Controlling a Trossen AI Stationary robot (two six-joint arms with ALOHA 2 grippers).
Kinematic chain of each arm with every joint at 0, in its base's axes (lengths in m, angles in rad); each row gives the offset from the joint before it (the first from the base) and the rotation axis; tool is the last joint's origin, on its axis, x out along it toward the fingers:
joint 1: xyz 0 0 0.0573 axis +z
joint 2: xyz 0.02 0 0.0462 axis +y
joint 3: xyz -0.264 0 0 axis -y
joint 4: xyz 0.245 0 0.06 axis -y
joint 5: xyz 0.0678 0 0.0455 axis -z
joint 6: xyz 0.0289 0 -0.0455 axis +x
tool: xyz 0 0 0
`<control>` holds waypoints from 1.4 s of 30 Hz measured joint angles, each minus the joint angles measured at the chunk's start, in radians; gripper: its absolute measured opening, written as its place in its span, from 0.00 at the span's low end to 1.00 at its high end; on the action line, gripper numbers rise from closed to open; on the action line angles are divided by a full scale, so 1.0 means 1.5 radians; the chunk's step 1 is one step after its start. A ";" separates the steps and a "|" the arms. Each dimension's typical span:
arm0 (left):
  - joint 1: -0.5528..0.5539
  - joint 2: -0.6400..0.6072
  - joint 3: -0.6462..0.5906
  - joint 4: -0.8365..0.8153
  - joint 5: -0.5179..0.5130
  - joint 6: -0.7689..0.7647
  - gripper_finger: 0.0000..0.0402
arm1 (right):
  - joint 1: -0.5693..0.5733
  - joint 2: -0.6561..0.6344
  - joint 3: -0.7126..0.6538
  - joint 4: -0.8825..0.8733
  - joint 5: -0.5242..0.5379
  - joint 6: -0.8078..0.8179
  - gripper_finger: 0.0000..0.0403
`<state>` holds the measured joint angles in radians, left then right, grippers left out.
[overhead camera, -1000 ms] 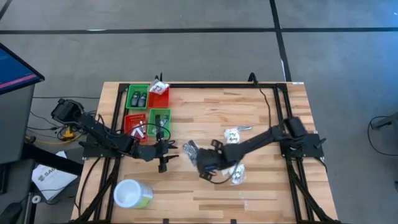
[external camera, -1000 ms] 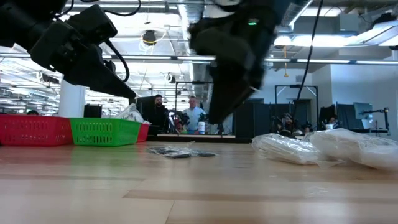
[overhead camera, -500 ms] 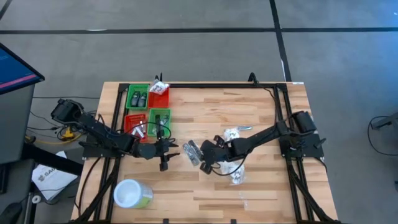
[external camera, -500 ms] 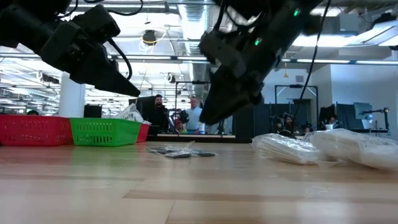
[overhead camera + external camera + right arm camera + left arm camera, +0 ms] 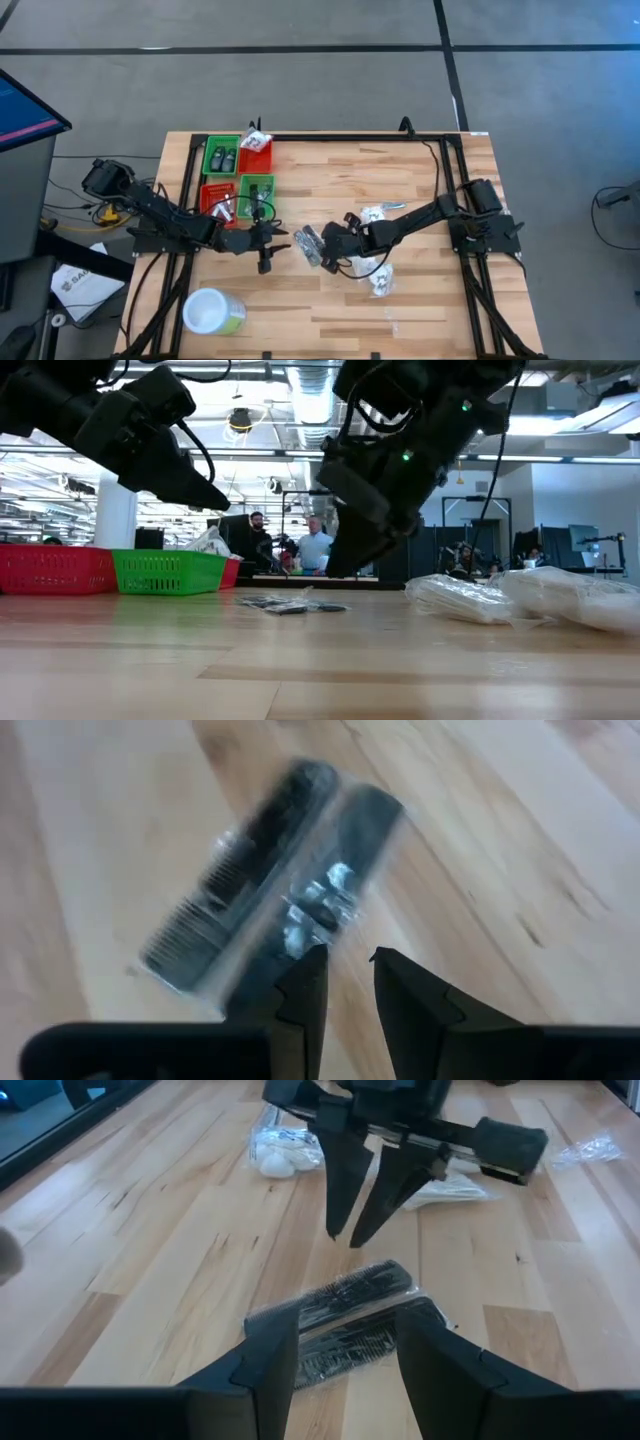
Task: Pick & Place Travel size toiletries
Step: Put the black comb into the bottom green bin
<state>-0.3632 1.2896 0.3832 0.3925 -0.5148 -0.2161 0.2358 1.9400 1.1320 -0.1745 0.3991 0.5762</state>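
wooden bench (image 5: 420, 180), broad and mostly bare. red and green bins (image 5: 238, 170) grouped at its left rear, some already loaded, likely the drop spot. white wrapped packets (image 5: 470, 600) lying loose toward the right side. clear-wrapped dark combs (image 5: 345, 1315) flat near bench centre, between both arms, untouched. right pincer (image 5: 352, 1238) poised just above the pack, tips narrowly parted and empty, angled down for a pinch. left pincer (image 5: 340, 1355) hovering on the opposite side, moderately open, holding nothing, probably waiting.
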 joint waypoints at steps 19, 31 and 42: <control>0.000 0.001 0.000 0.009 0.000 0.001 0.40 | -0.008 0.019 0.003 0.062 -0.021 -0.037 0.50; 0.000 0.001 0.000 0.009 0.000 0.001 0.40 | -0.019 0.061 0.002 0.114 -0.022 -0.035 0.61; 0.000 0.003 -0.003 0.012 0.000 0.001 0.40 | -0.018 0.151 0.087 0.065 -0.009 -0.042 0.61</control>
<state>-0.3634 1.2938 0.3790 0.4111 -0.5148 -0.2142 0.2089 2.1660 1.2619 -0.0766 0.3859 0.5126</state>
